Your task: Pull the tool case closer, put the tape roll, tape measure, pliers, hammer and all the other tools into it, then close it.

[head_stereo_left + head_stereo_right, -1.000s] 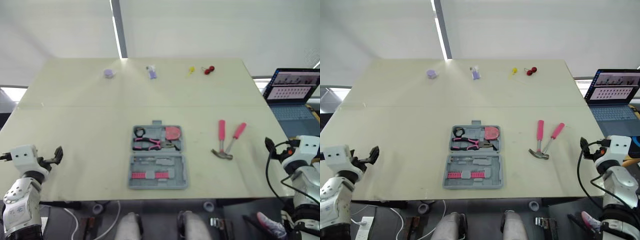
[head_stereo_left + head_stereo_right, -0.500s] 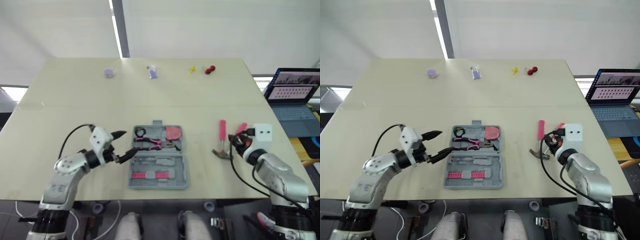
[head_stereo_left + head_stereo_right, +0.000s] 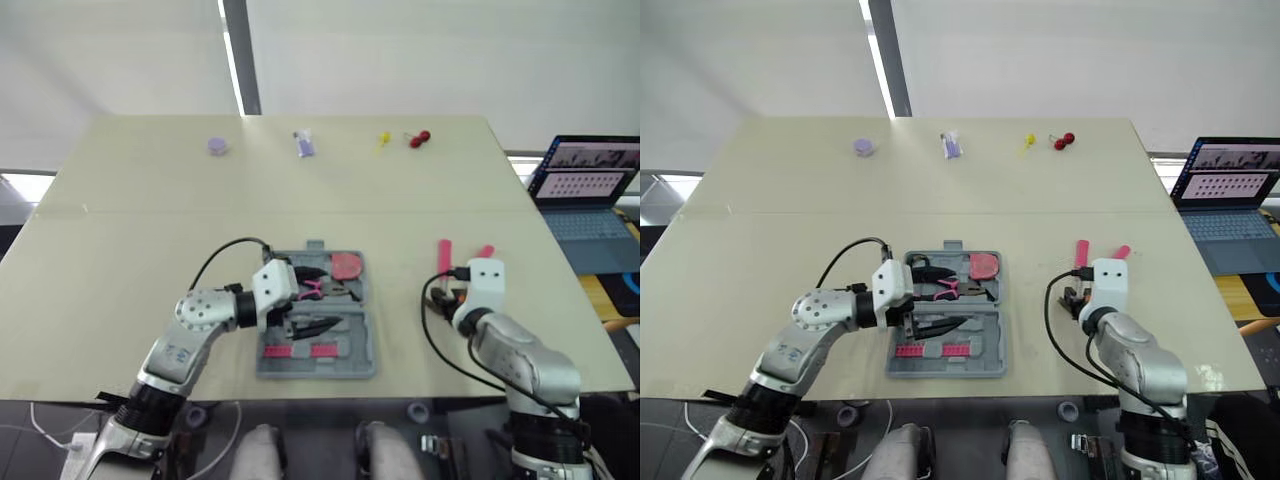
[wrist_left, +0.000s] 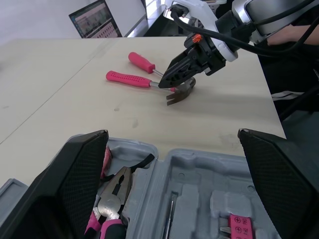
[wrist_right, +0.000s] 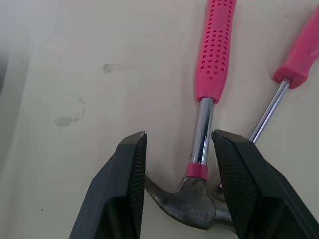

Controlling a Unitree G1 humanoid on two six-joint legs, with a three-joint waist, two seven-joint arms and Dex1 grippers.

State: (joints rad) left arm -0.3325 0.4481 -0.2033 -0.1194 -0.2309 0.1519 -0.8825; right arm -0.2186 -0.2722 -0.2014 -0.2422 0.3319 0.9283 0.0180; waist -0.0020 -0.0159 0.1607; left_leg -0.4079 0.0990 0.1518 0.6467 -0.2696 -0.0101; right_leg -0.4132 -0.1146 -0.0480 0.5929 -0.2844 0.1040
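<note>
Bright, even overhead light, soft shadows beneath the hammer (image 5: 205, 114), faint glare on the pale table (image 3: 150, 190).

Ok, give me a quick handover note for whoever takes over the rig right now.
Left hand: open, over the open tool case. Right hand: open, straddling the hammer shaft near its head, not gripping yet. Pliers sit in the case; hammer and screwdriver lie on the table to its right. To do: load both, close the case.
</note>
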